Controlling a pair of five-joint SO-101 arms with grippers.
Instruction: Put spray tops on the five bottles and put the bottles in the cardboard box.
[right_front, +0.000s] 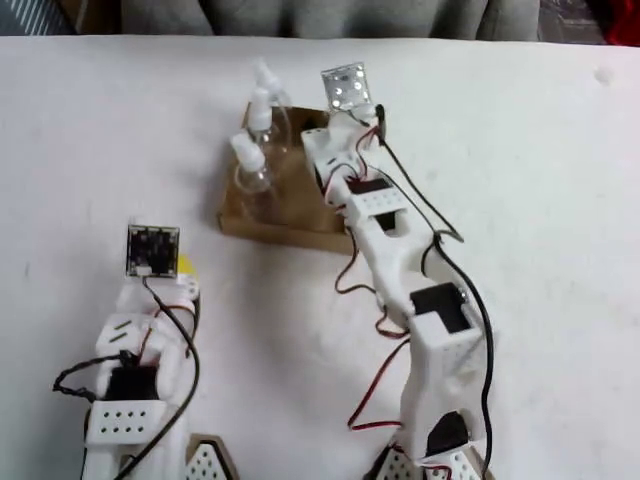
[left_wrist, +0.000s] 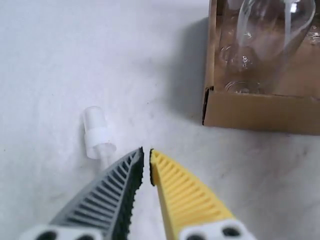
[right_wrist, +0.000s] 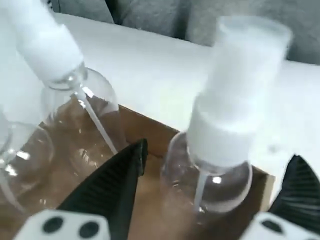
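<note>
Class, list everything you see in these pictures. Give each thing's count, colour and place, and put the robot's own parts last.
table: one, white, under everything.
cardboard box: one, brown, on the table beyond the left arm.
bottles: at least three, clear with white tops, standing in the box.
loose spray top: one, white, lying on the table by the left gripper.
left gripper: one, grey and yellow, shut, empty.
right gripper: one, black, open around a bottle at the box.

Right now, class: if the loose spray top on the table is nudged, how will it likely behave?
The spray top lies on its side and looks cylindrical, so it would probably roll. Small and plastic-looking, it is likely light and stiff.
</note>
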